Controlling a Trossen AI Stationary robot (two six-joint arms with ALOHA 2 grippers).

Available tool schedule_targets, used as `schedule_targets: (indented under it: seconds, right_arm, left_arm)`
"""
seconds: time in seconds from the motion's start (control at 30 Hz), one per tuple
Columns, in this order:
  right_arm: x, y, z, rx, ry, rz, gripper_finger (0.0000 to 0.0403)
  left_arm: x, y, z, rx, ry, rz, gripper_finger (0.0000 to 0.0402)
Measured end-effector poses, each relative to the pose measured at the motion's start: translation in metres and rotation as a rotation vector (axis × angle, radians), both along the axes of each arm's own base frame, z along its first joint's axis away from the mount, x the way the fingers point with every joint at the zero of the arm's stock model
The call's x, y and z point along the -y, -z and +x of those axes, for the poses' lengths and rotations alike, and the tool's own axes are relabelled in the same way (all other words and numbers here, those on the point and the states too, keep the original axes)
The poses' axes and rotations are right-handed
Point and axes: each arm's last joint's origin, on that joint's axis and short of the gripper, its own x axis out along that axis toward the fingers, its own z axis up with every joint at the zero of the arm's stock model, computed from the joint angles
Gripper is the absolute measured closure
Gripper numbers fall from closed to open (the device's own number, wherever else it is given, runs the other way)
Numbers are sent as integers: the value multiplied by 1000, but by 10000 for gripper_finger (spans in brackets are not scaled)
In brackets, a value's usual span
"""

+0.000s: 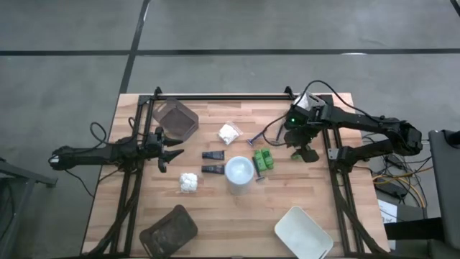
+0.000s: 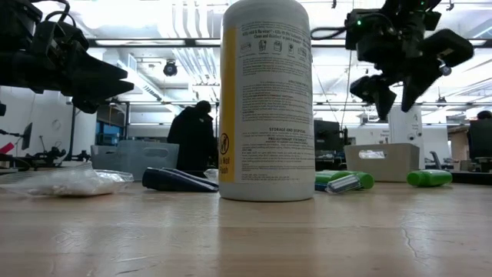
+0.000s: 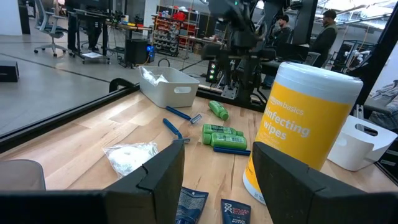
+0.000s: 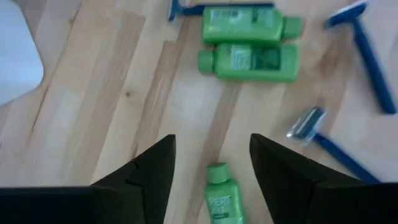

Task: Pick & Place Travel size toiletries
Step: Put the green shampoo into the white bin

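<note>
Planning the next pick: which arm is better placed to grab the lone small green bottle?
Right. The right gripper hovers open directly over the lone green bottle; the left gripper waits across the table.

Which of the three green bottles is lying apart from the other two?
The lone green bottle, directly below the open right gripper. The other two green bottles lie side by side, touching, farther ahead near the blue razors.

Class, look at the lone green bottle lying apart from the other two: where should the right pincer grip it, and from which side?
Probably across the body, from straight above. The lone green bottle lies flat on the table with bare wood along both long sides, and the open right pincer hangs just over its cap end. The fingers should straddle the width, below the narrow cap, which offers little to hold.
</note>
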Motion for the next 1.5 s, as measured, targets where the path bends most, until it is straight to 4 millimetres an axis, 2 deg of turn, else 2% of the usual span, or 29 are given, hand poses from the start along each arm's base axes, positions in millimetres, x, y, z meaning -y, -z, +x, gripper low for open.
schedule_targets:
  seconds: [0.2, 0.43, 1.03, 1.5]
  right_arm:
    - [-3, 26, -8, -55, -3, 22, 182]
    - [-2, 46, -9, -35, 9, -46, 194]
    - [-3, 74, -16, -36, 12, -135, 227]
    - [-4, 86, -21, -37, 14, -166, 207]
  left_arm:
    - [0, 0, 0, 0, 0, 0, 206]
    - [0, 0, 0, 0, 0, 0, 206]
    - [0, 0, 0, 0, 0, 0, 206]
    - [0, 0, 0, 1, 0, 0, 206]
